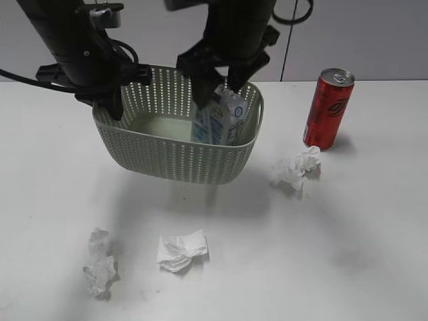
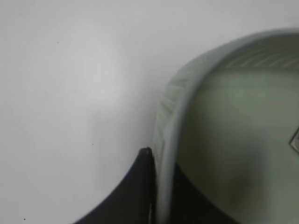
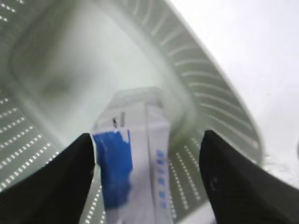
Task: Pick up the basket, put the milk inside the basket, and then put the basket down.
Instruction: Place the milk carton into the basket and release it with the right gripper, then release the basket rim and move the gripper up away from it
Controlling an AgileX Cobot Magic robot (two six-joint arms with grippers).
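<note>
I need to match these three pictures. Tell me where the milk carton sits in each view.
Exterior: milk upper centre, inside the basket's right end.
Left wrist: only a corner at the right edge, probably.
Right wrist: lower centre, between the open fingers.
Shared landmark: the basket rim.

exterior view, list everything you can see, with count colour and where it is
basket: 1, pale sage green, left of centre, gripped at its left rim and apparently lifted off the table
milk carton: 1, white and blue, inside the basket at its right end, leaning
drink can: 1, red, upright at the right, near the table's far edge
crumpled tissues: 3, white, one below the can, one front centre, one front left
table: 1, white, under everything
left gripper: 1, black, clamped on the basket's left rim
right gripper: 1, black, above the milk carton, fingers spread; the right wrist view shows a gap on one side
</note>
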